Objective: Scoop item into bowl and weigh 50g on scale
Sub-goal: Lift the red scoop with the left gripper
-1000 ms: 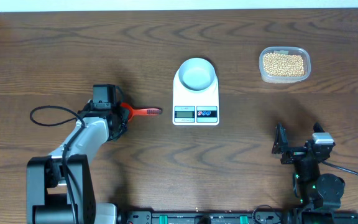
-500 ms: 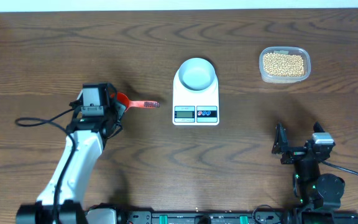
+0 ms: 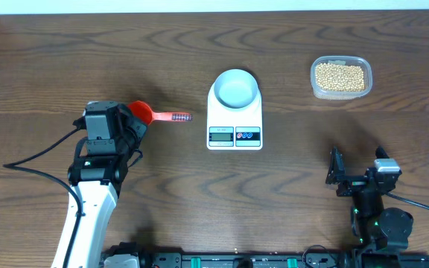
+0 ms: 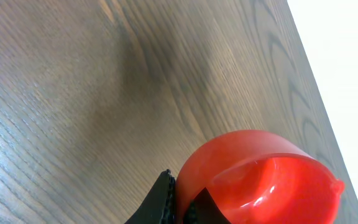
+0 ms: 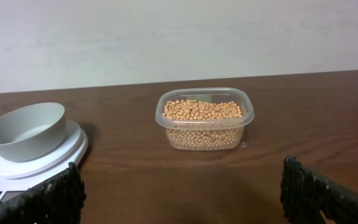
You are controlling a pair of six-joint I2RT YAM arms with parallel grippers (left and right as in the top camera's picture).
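The pale blue-white bowl (image 3: 236, 88) stands on the white scale (image 3: 234, 135) at the table's middle; the right wrist view shows the bowl (image 5: 25, 130) and the scale (image 5: 48, 155) at its left. The tan beans (image 3: 339, 76) fill a clear tub at the back right, also seen in the right wrist view (image 5: 202, 111). My left gripper (image 3: 129, 125) is shut on the cup end of a red scoop (image 3: 142, 112), whose handle points right toward the scale. The left wrist view shows the scoop's cup (image 4: 266, 180) against my finger (image 4: 182, 205). My right gripper (image 3: 354, 179) is open and empty at the front right, its fingers wide apart (image 5: 182, 199).
The clear plastic tub (image 5: 247, 121) holds the beans right of the scale. A black cable (image 3: 32, 167) trails left of my left arm. The table's far edge meets a white wall (image 5: 179, 37).
My left arm has risen almost straight up with the red scoop, which is now lifted higher. The right arm has not moved.
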